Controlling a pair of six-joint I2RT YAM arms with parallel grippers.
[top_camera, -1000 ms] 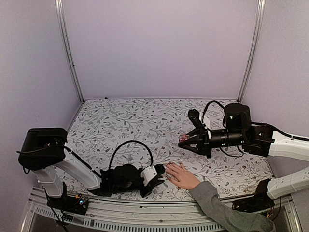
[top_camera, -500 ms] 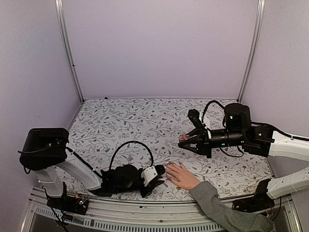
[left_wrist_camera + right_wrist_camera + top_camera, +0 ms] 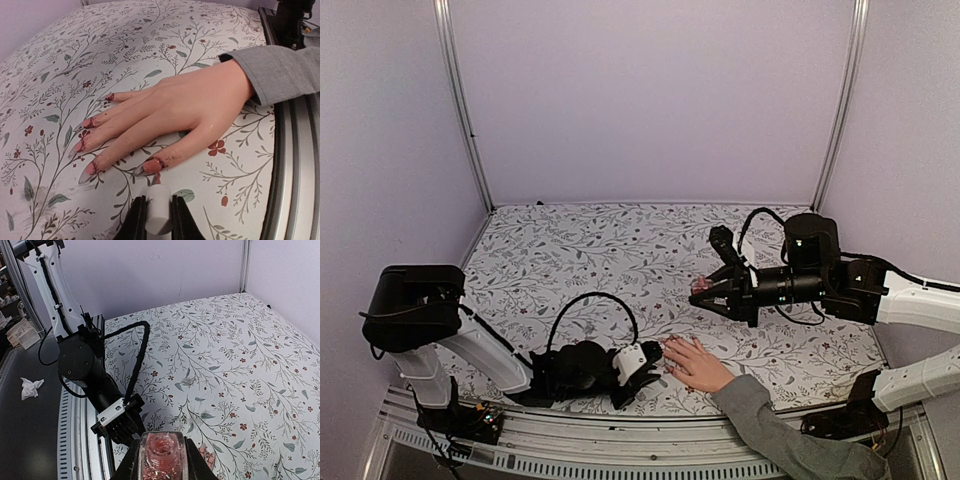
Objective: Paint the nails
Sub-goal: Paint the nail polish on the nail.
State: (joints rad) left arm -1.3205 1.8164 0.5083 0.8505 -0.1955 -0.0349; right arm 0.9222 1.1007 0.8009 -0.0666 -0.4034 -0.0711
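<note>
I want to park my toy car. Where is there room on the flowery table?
Bare: the back of the table along the rear wall, and the left side by the side wall. Crowded: the front middle, where the left gripper with its brush meets the hand, and near the right gripper holding the bottle.

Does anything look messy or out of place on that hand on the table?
Yes. In the left wrist view the nails are painted untidily: dark red streaks cross the skin of the hand just behind several nails, beyond the nail edges.
</note>
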